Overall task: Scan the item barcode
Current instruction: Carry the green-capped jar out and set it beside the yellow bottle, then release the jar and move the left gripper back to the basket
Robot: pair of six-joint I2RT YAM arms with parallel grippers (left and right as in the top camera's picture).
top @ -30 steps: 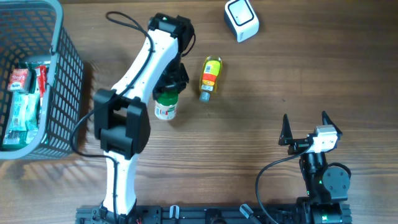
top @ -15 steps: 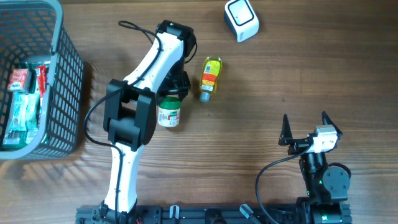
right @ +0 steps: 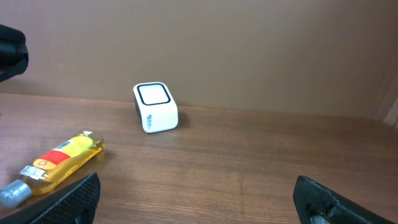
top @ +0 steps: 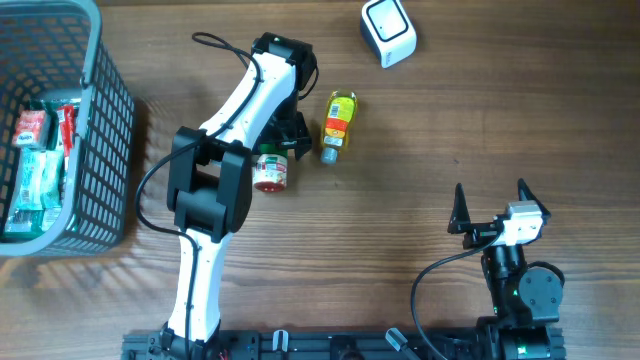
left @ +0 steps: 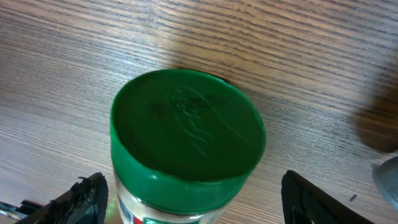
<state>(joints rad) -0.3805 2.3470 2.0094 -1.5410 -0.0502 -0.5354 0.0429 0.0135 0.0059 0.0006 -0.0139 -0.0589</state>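
A glass jar (left: 186, 134) with a green lid and a red and white label (top: 270, 173) rests on the wooden table. My left gripper (left: 199, 199) straddles it from above. It is open, with a gap between each finger and the jar. The white barcode scanner (top: 388, 32) stands at the far edge and also shows in the right wrist view (right: 155, 107). My right gripper (top: 490, 195) hovers open over bare wood near the right front, holding nothing (right: 199, 199).
A yellow bottle (top: 338, 122) lies just right of the jar, also seen from the right wrist (right: 59, 158). A grey wire basket (top: 100, 150) with several packets stands at the far left. The left arm's white links run from the front edge up to the jar.
My left jaws have spread wider and let go of the jar, which has shifted slightly on the table. The left arm swung a little. The right arm has not moved.
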